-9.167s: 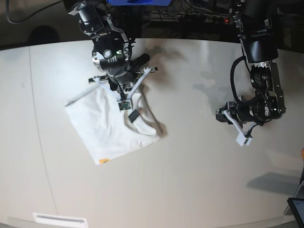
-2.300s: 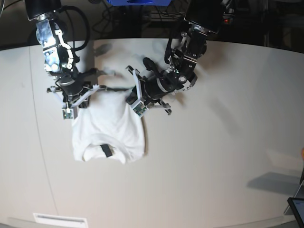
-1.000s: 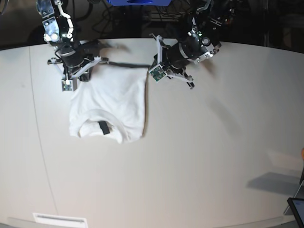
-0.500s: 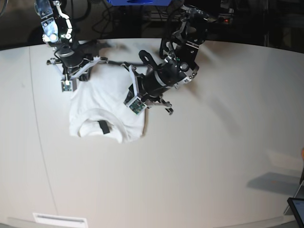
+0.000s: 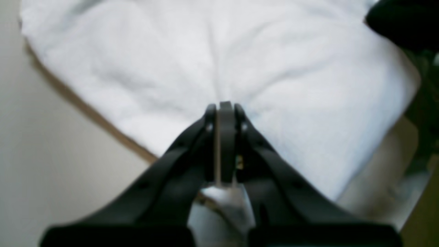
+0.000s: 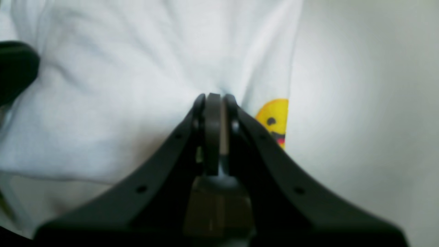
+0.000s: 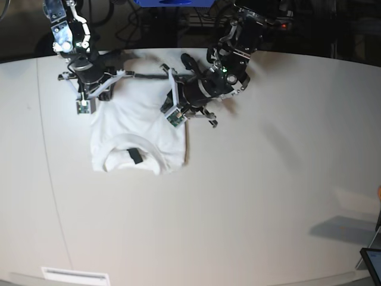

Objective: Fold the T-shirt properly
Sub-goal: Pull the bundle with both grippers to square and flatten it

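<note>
The white T-shirt (image 7: 137, 128) is held up by its far edge above the pale table (image 7: 268, 179), collar and black neck label (image 7: 136, 156) toward the near side. My right gripper (image 7: 119, 74) is shut on the shirt's far left corner. My left gripper (image 7: 171, 76) is shut on the far right corner, and a taut edge runs between the two. In the left wrist view the left gripper (image 5: 221, 109) pinches white cloth (image 5: 291, 85). In the right wrist view the right gripper (image 6: 214, 99) pinches the fabric beside a yellow smiley print (image 6: 274, 118).
Dark cables and equipment (image 7: 196, 18) run along the table's far edge behind both arms. A tablet corner (image 7: 372, 259) sits at the near right. A white label strip (image 7: 74, 275) lies at the near left edge.
My left arm has swung in from the right toward the shirt, and the far edge is now stretched. The shirt has shifted slightly. The right arm has moved too.
</note>
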{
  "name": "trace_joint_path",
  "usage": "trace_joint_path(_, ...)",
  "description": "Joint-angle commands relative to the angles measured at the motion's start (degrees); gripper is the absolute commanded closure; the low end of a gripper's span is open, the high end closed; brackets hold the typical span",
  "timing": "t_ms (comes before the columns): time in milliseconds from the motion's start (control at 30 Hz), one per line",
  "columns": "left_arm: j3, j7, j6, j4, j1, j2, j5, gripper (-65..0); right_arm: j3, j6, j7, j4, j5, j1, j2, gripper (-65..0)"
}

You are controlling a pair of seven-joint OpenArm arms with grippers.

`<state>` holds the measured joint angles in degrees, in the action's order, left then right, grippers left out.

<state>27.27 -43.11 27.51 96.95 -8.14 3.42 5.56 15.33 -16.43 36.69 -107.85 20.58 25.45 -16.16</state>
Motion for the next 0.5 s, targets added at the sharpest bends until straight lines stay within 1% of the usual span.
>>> trace_joint_path(0,-0.06,-1.41,0.14,1.47,-0.43,0.67,-1.04,-1.8,-0.17,-1.03,4.68,0.29,0.12,1.14,-0.58,-3.5)
trace_joint_path(133,-0.15,-1.41,0.05,2.70,-0.52,1.90,-1.04,-1.8,-0.17,-1.03,4.76,0.29,0.12,1.23,-0.50,-3.5)
trace_joint_path(200,-0.23,-1.41,0.05,2.53,-0.17,1.90,-1.04,-1.8,-0.17,-1.20,4.85,0.29,0.12,1.23,-0.32,-3.5)
trace_joint_path(233,-0.23,-1.41,0.05,2.53,-0.08,1.90,-1.04,-1.8,-0.17,-1.73,4.85,0.29,0.12,1.32,-0.32,-3.5)
trace_joint_path(333,-0.32,-1.41,0.05,2.53,0.63,1.63,-1.04,-1.8,0.18,-6.12,4.50,0.29,0.12,1.93,-0.23,-3.5)
trace_joint_path(367,-0.23,-1.41,-0.03,2.35,0.98,1.63,-1.04,-1.8,0.27,-7.00,4.50,0.29,0.12,1.93,-0.23,-3.5)
trace_joint_path(467,-0.23,-1.41,-0.03,2.17,1.68,1.46,-1.04,-1.8,0.27,-7.97,4.50,0.29,0.12,1.93,-0.23,-3.5)
